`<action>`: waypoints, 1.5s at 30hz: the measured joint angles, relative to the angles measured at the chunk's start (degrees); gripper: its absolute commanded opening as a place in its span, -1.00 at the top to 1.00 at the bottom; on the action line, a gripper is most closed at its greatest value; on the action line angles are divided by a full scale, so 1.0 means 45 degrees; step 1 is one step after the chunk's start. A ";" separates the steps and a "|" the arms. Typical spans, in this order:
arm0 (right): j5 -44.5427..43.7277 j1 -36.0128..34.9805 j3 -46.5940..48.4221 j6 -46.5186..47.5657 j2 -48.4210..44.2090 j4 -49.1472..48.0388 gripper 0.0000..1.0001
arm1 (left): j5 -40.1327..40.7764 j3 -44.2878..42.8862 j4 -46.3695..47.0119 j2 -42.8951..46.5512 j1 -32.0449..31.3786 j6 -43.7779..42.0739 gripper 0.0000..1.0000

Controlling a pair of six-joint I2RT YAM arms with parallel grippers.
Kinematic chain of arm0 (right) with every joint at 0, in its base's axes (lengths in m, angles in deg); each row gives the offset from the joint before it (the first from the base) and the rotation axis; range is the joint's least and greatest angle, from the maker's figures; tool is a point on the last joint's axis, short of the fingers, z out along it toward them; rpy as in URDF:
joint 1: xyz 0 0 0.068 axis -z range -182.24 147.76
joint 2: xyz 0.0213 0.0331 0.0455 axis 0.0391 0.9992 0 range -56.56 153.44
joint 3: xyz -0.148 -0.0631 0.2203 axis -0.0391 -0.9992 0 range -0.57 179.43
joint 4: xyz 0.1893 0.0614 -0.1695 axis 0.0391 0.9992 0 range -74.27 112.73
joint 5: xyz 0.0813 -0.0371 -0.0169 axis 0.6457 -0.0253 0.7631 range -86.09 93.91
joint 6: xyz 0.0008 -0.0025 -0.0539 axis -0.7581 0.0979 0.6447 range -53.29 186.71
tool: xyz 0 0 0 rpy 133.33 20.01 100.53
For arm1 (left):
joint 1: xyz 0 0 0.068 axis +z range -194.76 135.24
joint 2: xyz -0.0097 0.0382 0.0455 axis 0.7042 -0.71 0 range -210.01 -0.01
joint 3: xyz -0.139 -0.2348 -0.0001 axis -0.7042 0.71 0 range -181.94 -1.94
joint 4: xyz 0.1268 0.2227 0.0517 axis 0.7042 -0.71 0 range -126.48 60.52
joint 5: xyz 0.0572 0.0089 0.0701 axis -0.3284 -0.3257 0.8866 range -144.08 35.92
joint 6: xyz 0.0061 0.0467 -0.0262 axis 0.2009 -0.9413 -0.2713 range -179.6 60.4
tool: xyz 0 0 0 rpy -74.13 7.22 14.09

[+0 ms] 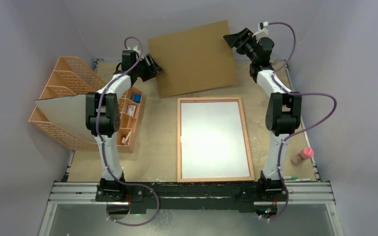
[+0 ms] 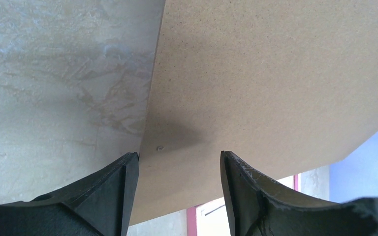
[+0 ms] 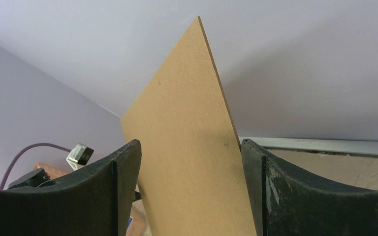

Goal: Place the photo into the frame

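Place: robot lab cell | you see: plain grey walls [image 1: 15, 44] (enclosing the table [image 1: 160, 142]) | aluminium mounting rail [image 1: 74, 192] at front

Arms stretched forward, left claw [image 2: 179, 154] and right claw [image 3: 191, 142] holding the backing board.

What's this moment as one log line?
backing board tilted up at back | left gripper holding it | right gripper holding it | frame flat

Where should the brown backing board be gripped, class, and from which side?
Probably by its short side edges, left gripper from the left, right gripper from the right. The backing board is thin, wide and raised at a tilt, so only an edge fits between jaws; two holds should stop it twisting.
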 measured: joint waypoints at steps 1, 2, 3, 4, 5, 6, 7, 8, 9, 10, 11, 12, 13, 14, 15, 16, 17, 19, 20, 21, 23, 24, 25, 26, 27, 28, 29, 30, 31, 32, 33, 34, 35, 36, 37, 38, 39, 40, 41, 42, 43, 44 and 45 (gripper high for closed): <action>0.0005 -0.0010 -0.0107 0.0000 -0.0185 0.0044 -0.50 | -0.0024 0.0000 -0.0141 0.0073 -0.0005 0.0010 -0.21; 0.0010 -0.0015 -0.0170 -0.0005 -0.0316 0.0058 -0.50 | -0.0044 0.0005 -0.0301 0.0180 -0.0015 0.0029 -0.21; 0.0005 -0.0034 -0.0253 -0.0005 -0.0481 0.0107 -0.49 | -0.0053 0.0024 -0.0408 0.0272 -0.0024 0.0034 -0.21; -0.0010 -0.0049 -0.0355 0.0000 -0.0646 0.0189 -0.50 | -0.0049 0.0049 -0.0534 0.0393 -0.0029 0.0034 -0.21; -0.0039 -0.0053 -0.0461 -0.0005 -0.0806 0.0257 -0.49 | -0.0049 0.0097 -0.0631 0.0525 -0.0029 0.0034 -0.21; -0.0049 -0.0058 -0.0563 -0.0005 -0.0971 0.0359 -0.49 | -0.0044 0.0131 -0.0758 0.0651 -0.0029 0.0039 -0.21; -0.0058 -0.0068 -0.0670 -0.0005 -0.1112 0.0457 -0.49 | -0.0034 0.0180 -0.0908 0.0801 -0.0029 0.0034 -0.21; -0.0087 -0.0073 -0.0743 -0.0005 -0.1248 0.0568 -0.48 | -0.0015 0.0209 -0.1151 0.0962 -0.0029 0.0034 -0.21; -0.0136 -0.0083 -0.0831 -0.0005 -0.1370 0.0685 -0.48 | -0.0005 0.0248 -0.1365 0.1127 -0.0029 0.0029 -0.21; -0.0165 -0.0083 -0.0933 0.0000 -0.1501 0.0860 -0.48 | 0.0010 0.0253 -0.1617 0.1277 -0.0029 0.0019 -0.21; -0.0194 -0.0083 -0.1049 0.0000 -0.1622 0.1001 -0.48 | 0.0019 0.0253 -0.1821 0.1389 -0.0029 0.0005 -0.21; -0.0262 -0.0083 -0.1258 -0.0005 -0.1807 0.1185 -0.48 | 0.0044 0.0253 -0.2069 0.1511 -0.0029 -0.0015 -0.21; -0.0301 -0.0083 -0.1496 -0.0010 -0.1987 0.1389 -0.47 | 0.0092 0.0257 -0.2356 0.1622 -0.0029 -0.0029 -0.21; -0.0389 -0.0083 -0.1715 -0.0010 -0.2152 0.1627 -0.47 | 0.0121 0.0287 -0.2633 0.1744 -0.0034 -0.0034 -0.21; -0.0471 -0.0087 -0.1914 -0.0015 -0.2288 0.1836 -0.47 | 0.0146 0.0364 -0.2890 0.1899 -0.0044 -0.0044 -0.21; -0.0568 -0.0087 -0.2200 -0.0015 -0.2477 0.2113 -0.47 | 0.0199 0.0525 -0.3109 0.2084 -0.0058 -0.0058 -0.21; -0.0661 -0.0087 -0.2497 -0.0010 -0.2667 0.2453 -0.47 | 0.0209 0.0670 -0.3293 0.2234 -0.0073 -0.0078 -0.21; -0.0850 -0.0087 -0.3075 0.0010 -0.2973 0.2997 -0.47 | 0.0228 0.1141 -0.3706 0.2623 -0.0126 -0.0121 -0.21; -0.0952 -0.0087 -0.3560 0.0034 -0.3186 0.3347 -0.47 | 0.0272 0.1404 -0.3886 0.2803 -0.0170 -0.0136 -0.20; -0.1073 -0.0087 -0.3891 0.0049 -0.3342 0.3565 -0.47 | 0.0306 0.1598 -0.4017 0.2939 -0.0204 -0.0151 -0.21; -0.1365 -0.0087 -0.4726 0.0092 -0.3672 0.4104 -0.47 | 0.0355 0.2079 -0.4274 0.3181 -0.0306 -0.0185 -0.20; -0.1554 -0.0087 -0.5149 0.0121 -0.3827 0.4342 -0.47 | 0.0374 0.2317 -0.4313 0.3264 -0.0369 -0.0199 -0.20; -0.1656 -0.0087 -0.5416 0.0141 -0.3905 0.4546 -0.47 | 0.0408 0.2487 -0.4367 0.3313 -0.0423 -0.0233 -0.20; -0.1836 -0.0087 -0.5693 0.0180 -0.3954 0.4775 -0.47 | 0.0423 0.2710 -0.4405 0.3356 -0.0486 -0.0257 -0.20; -0.1967 -0.0087 -0.5935 0.0238 -0.3963 0.4979 -0.47 | 0.0437 0.2929 -0.4473 0.3381 -0.0563 -0.0267 -0.20; -0.2171 -0.0087 -0.6183 0.0277 -0.3963 0.5153 -0.47 | 0.0437 0.3089 -0.4517 0.3381 -0.0627 -0.0267 -0.20; -0.2293 -0.0087 -0.6363 0.0321 -0.3963 0.5319 -0.47 | 0.0437 0.3259 -0.4537 0.3381 -0.0704 -0.0272 -0.20; -0.2501 -0.0087 -0.6611 0.0350 -0.3963 0.5557 -0.47 | 0.0437 0.3458 -0.4561 0.3381 -0.0782 -0.0287 -0.20; -0.2613 -0.0087 -0.6761 0.0384 -0.3963 0.5707 -0.47 | 0.0437 0.3575 -0.4590 0.3381 -0.0835 -0.0325 -0.20; -0.2783 -0.0092 -0.6941 0.0427 -0.3963 0.5838 -0.47 | 0.0432 0.3677 -0.4629 0.3381 -0.0889 -0.0364 -0.20; -0.2958 -0.0112 -0.7077 0.0486 -0.3963 0.6028 -0.47 | 0.0423 0.3774 -0.4663 0.3381 -0.0952 -0.0384 -0.20; -0.3143 -0.0151 -0.7155 0.0549 -0.3963 0.6227 -0.47 | 0.0427 0.3823 -0.4697 0.3381 -0.0996 -0.0432 -0.20; -0.3274 -0.0175 -0.7203 0.0612 -0.3959 0.6329 -0.47 | 0.0432 0.3837 -0.4745 0.3381 -0.1030 -0.0471 -0.20; -0.3439 -0.0219 -0.7232 0.0704 -0.3959 0.6465 -0.47 | 0.0457 0.3837 -0.4784 0.3381 -0.1059 -0.0505 -0.20; -0.3589 -0.0262 -0.7237 0.0816 -0.3959 0.6543 -0.47 | 0.0495 0.3837 -0.4789 0.3381 -0.1083 -0.0583 -0.20; -0.3725 -0.0316 -0.7237 0.0903 -0.3959 0.6591 -0.47 | 0.0544 0.3837 -0.4775 0.3381 -0.1107 -0.0656 -0.20; -0.3871 -0.0369 -0.7237 0.0991 -0.3959 0.6625 -0.47 | 0.0597 0.3837 -0.4760 0.3381 -0.1132 -0.0738 -0.21; -0.3983 -0.0423 -0.7237 0.1093 -0.3959 0.6683 -0.47 | 0.0665 0.3837 -0.4789 0.3381 -0.1151 -0.0826 -0.21; -0.4119 -0.0481 -0.7237 0.1175 -0.3959 0.6776 -0.47 | 0.0714 0.3837 -0.4818 0.3381 -0.1166 -0.0884 -0.21; -0.4206 -0.0534 -0.7237 0.1239 -0.3959 0.6883 -0.47 | 0.0801 0.3837 -0.4838 0.3381 -0.1190 -0.1001 -0.21; -0.4308 -0.0583 -0.7232 0.1307 -0.3954 0.7004 -0.47 | 0.0894 0.3837 -0.4833 0.3376 -0.1209 -0.1103 -0.22; -0.4439 -0.0636 -0.7232 0.1370 -0.3939 0.7101 -0.47 | 0.0962 0.3861 -0.4823 0.3376 -0.1224 -0.1171 -0.22; -0.4532 -0.0685 -0.7232 0.1443 -0.3910 0.7179 -0.47 | 0.1005 0.3915 -0.4799 0.3376 -0.1239 -0.1234 -0.22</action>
